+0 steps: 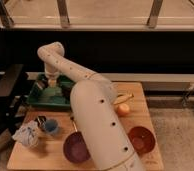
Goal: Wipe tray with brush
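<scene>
The green tray [45,98] sits at the back left of the wooden table [140,120]. The gripper [52,85] hangs down over the tray, near its back rim. It is closed, but I cannot tell if it holds anything. I cannot pick out the brush. The big white arm [92,115] bends up from the front, over the table, and down to the tray.

In front of the tray is a small blue cup [51,126]. Left of the cup lies a crumpled white bag [28,135]. A purple bowl [77,147] sits in front of the tray, near the table's front edge. Far right of the tray are a round orange fruit [123,109] and a red-brown bowl [141,140].
</scene>
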Action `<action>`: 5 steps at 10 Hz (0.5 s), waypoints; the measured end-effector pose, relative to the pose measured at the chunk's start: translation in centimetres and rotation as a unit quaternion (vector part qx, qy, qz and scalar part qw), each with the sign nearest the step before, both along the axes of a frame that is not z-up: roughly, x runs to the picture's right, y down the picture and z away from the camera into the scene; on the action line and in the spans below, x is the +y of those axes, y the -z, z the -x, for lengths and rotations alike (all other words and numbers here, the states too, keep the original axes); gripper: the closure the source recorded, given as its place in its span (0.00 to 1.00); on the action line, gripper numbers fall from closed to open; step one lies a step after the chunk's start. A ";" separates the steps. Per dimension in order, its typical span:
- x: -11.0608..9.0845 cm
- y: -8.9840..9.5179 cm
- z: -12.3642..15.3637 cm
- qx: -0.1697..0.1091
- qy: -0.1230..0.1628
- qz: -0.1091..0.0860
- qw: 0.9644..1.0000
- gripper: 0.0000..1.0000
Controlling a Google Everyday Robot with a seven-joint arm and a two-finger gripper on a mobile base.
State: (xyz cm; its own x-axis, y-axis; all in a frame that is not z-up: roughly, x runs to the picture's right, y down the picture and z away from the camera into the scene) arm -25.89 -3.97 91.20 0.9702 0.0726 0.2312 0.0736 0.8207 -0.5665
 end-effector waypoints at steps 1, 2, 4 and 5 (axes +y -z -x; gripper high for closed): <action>0.8 0.0 0.2 0.002 -0.001 0.005 1.000 1.00; 1.5 0.1 -0.1 0.006 -0.004 0.010 1.000 1.00; 2.1 0.2 -2.0 0.020 -0.014 0.009 1.000 1.00; 2.3 0.3 -4.2 0.032 -0.018 0.011 0.999 1.00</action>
State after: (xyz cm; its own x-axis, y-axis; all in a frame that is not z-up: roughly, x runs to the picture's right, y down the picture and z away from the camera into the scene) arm -21.74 -1.71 90.91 0.9796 0.1123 0.1668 0.0072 0.8094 -0.5873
